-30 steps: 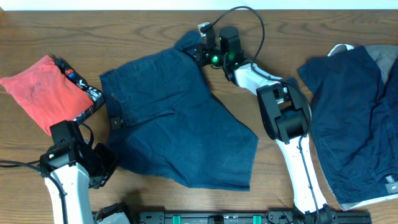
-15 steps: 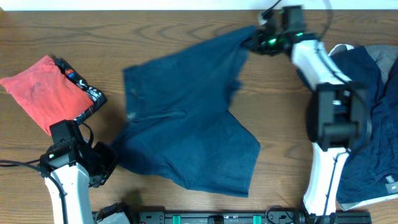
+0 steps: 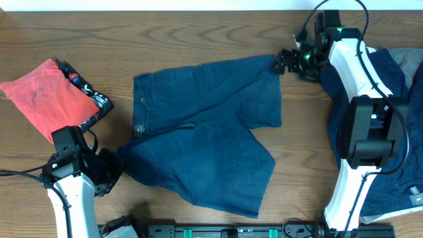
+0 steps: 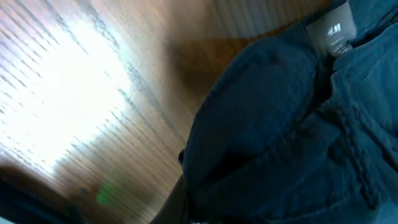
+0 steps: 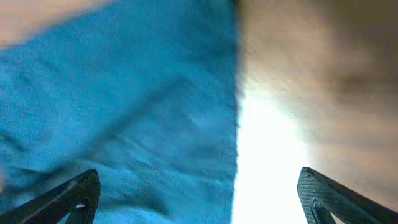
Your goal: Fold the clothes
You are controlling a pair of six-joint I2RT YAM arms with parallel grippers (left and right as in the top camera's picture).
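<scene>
Dark blue shorts (image 3: 205,139) lie spread across the middle of the table. My right gripper (image 3: 285,61) hovers at their far right corner. In the right wrist view it (image 5: 199,199) is open wide, with the blue cloth (image 5: 124,93) below the left finger (image 5: 68,196) and bare wood below the right one. My left gripper (image 3: 114,173) sits at the shorts' near left corner, shut on the cloth. The left wrist view is filled on the right with dark fabric (image 4: 280,124) carrying a white label (image 4: 333,30); the jaws themselves are hidden under it.
A red garment (image 3: 46,96) with a patterned black band (image 3: 89,92) lies at the left. A pile of dark blue and grey clothes (image 3: 396,132) covers the right end, under the right arm. The table's far edge runs close behind the right gripper.
The right gripper carried the shorts' far corner to the right, pulling the cloth flat, then opened and let it go. The left gripper stayed put on its corner.
</scene>
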